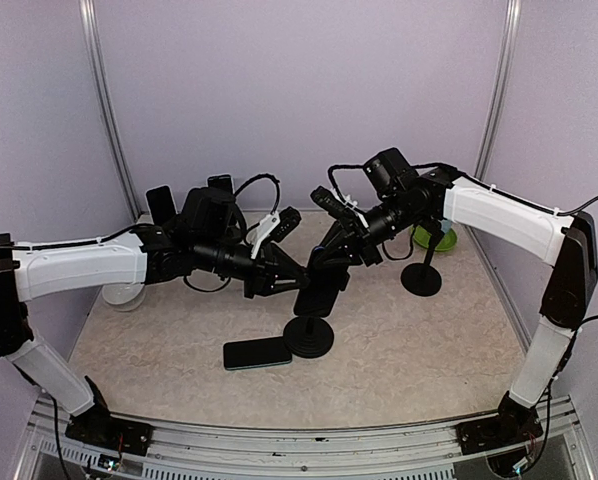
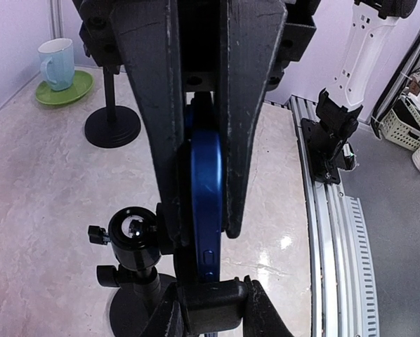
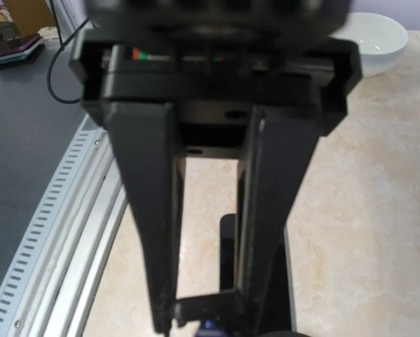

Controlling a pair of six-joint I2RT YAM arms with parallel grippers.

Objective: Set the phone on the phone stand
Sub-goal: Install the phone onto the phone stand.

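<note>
Phone sits between the fingers of the left gripper. They squeeze its two flat faces, so only its thin blue edge shows in the left wrist view. Held this way, the phone stands straight up with the stand's holder right behind its back. The phone looks very close to the holder, but it is hard to tell if it is in yet.

The right gripper is pinched narrow on a small dark piece at its tips. This looks like the edge of the phone, held so it will not tip or turn while it goes in.

The left arm reaches low from the left side to the middle of the table. The right arm bends over from the right, elbow high, fingers pointing down at the stand.

A spare phone lies flat beside the stand's foot. A second stand is farther back.
</note>
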